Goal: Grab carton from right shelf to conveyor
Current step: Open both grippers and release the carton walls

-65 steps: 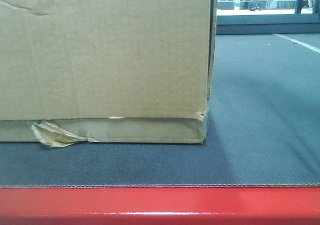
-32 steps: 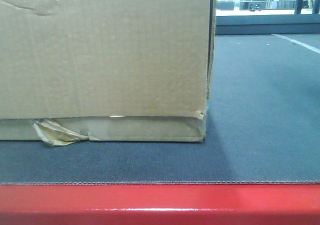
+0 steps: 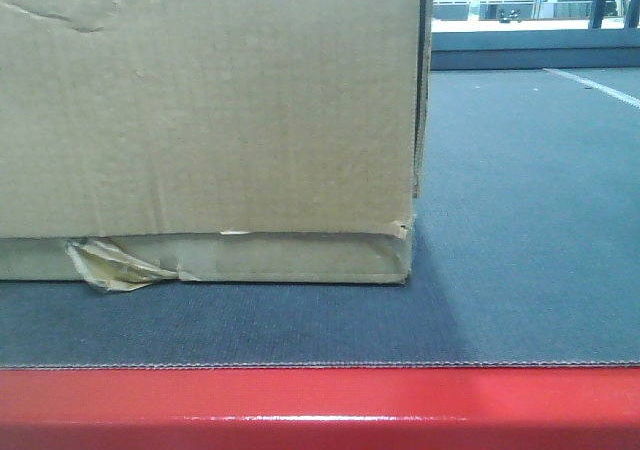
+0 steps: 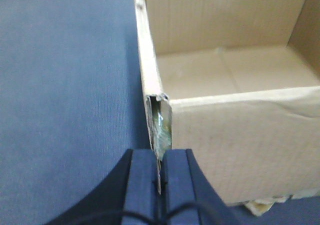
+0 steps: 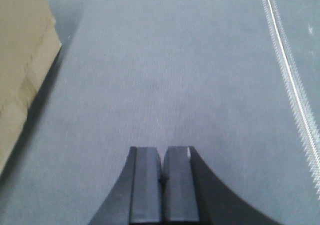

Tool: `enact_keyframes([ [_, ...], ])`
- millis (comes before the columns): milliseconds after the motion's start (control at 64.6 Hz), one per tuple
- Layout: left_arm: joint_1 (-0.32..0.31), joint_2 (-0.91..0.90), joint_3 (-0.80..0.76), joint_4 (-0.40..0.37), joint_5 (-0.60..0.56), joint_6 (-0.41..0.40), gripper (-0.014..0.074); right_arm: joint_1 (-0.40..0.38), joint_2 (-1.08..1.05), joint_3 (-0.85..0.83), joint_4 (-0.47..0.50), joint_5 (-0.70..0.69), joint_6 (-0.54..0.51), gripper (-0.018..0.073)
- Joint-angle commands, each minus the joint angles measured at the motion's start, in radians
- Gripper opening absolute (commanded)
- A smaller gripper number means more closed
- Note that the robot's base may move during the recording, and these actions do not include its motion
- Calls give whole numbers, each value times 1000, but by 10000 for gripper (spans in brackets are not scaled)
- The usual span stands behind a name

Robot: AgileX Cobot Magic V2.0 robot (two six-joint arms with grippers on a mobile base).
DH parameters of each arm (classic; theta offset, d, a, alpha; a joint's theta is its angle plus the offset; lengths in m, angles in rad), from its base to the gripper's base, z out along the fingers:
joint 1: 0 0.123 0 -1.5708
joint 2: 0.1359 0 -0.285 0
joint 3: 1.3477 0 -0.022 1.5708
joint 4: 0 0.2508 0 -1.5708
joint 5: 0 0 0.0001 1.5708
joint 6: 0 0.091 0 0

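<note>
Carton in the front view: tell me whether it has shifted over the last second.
No. The carton has stayed essentially where it was, its bottom edge no farther from the conveyor's red front edge; no sideways shift.

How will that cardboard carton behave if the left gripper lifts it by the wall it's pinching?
The carton looks empty, so probably light. Held by the left gripper at one thin wall, it would likely tilt and flex. Creased, torn board suggests the wall may buckle.

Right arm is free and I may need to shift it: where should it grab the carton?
Grip the open carton's upright wall rim from above, jaws astride it, as the left gripper does. The right gripper is shut over the conveyor, so it must open first.
</note>
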Motion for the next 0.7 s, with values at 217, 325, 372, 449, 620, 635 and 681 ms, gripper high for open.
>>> enact_keyframes([
  [217, 2, -273, 154, 14, -67, -5, 23, -4, -315, 278, -14, -288, -31, -70],
  [325, 2, -318, 164, 14, -74, -5, 23, -4, -425, 321, -14, -325, -39, -70],
  [372, 2, -331, 164, 14, -82, -5, 23, -4, -469, 332, -14, -325, -39, -70],
  [449, 2, -343, 164, 14, -83, -5, 23, -4, -521, 333, -14, -323, -39, -70],
  [620, 2, -345, 164, 14, -83, -5, 23, -4, -561, 333, -14, -384, -39, -70],
  [635, 2, -345, 164, 14, -83, -5, 23, -4, -561, 333, -14, -386, -39, -70],
  [681, 2, -345, 164, 14, -83, -5, 23, -4, -561, 333, -14, -393, -39, -70],
])
